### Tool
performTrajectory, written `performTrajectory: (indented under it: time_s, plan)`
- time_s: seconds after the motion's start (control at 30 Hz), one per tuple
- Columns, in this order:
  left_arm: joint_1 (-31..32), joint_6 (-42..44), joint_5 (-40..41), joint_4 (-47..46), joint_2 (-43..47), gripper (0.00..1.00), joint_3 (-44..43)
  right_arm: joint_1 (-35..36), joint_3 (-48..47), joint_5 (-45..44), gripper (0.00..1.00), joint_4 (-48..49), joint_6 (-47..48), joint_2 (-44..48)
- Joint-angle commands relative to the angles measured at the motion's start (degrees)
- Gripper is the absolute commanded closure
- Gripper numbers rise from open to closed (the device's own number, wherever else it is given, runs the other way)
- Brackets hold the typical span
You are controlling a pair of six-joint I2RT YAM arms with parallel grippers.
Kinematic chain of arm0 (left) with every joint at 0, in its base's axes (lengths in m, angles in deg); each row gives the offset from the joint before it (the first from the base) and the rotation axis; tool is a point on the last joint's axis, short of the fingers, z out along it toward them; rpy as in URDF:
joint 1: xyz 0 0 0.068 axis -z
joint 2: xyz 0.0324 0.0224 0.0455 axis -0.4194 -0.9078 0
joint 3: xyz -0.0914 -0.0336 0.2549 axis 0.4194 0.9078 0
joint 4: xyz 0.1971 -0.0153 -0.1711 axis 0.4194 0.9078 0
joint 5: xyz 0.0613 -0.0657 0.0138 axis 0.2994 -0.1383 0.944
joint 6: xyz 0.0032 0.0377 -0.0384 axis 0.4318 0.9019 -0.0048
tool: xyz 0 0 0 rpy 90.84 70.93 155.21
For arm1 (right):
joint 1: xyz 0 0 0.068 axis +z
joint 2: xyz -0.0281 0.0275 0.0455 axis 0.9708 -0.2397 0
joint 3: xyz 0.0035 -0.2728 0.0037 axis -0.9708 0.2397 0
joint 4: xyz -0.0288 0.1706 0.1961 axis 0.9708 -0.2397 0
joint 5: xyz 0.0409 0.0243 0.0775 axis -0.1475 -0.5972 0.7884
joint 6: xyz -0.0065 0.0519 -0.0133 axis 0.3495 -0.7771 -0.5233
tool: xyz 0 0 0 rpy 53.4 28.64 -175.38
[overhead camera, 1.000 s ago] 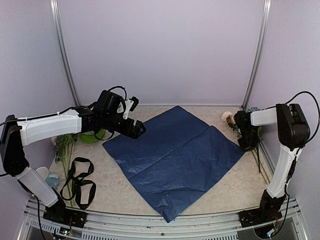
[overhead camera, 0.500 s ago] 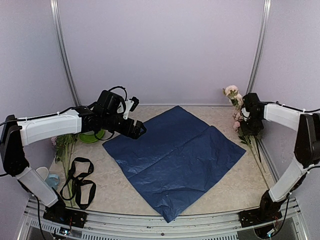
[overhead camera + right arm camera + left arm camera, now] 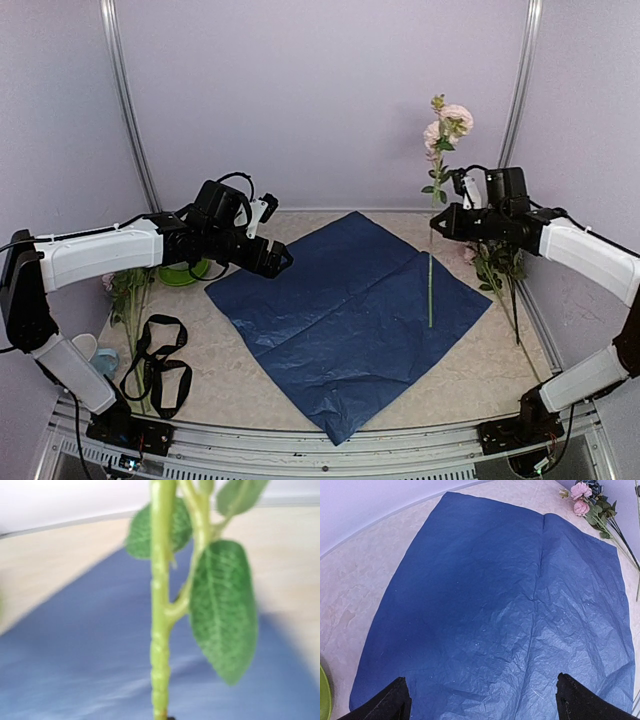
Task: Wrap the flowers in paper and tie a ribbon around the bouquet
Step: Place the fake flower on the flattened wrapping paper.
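- Right gripper (image 3: pixel 438 222) clamps a pink rose stem (image 3: pixel 430 285) upright over the spread paper (image 3: pixel 340 320).
- Left gripper (image 3: pixel 280 258) hovers open at the paper's left corner.
- Other flowers (image 3: pixel 498 268) and ribbon (image 3: pixel 160 362) lie off-sheet; wrapping, tying unstarted.

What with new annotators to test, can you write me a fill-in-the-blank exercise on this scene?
1. The right gripper is shut on a stem topped with ____ roses.
2. The left gripper hangs over the paper with its jaws ____.
3. The ribbon lies to the ____ of the paper.
Missing words: pink; open; left.
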Motion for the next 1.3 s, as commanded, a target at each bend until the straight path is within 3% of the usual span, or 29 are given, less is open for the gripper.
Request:
performTrajectory:
  time_s: [0.0,0.1,0.3,0.5,0.77,0.97,1.1,1.27]
  plan:
    - [-0.61,0.02,0.17,-1.07,1.64,0.01,0.55,11.88,-2.58,6.75,1.0,13.88,-15.47,-5.61]
    - [-0.77,0.0,-0.17,-1.21,1.83,0.01,0.77,17.23,-6.94,7.46,1.0,15.4,-22.2,-14.23]
    - [-1.19,0.05,0.13,-1.08,2.14,0.01,1.11,20.65,-17.02,9.1,1.0,11.45,-24.62,-29.87]
    - [-1.19,0.03,0.05,-1.06,2.42,0.01,1.3,20.72,-20.77,10.03,1.0,7.95,-23.73,-38.04]
    - [-1.28,0.02,0.03,-0.94,2.33,0.01,1.24,20.49,-29.24,1.5,1.0,-3.2,-17.52,-46.41]
    - [-1.22,0.1,0.04,-0.84,2.28,0.01,1.25,20.12,-29.65,-0.11,1.0,-2.95,-17.96,-47.86]
    - [-1.27,0.17,0.23,-0.83,2.37,0.01,1.28,18.63,-30.87,-0.29,0.71,-6.48,-15.53,-45.15]
    - [-1.27,0.2,0.26,-0.74,2.84,0.01,1.24,14.07,-26.01,-9.17,0.57,-12.2,-9.78,-32.39]
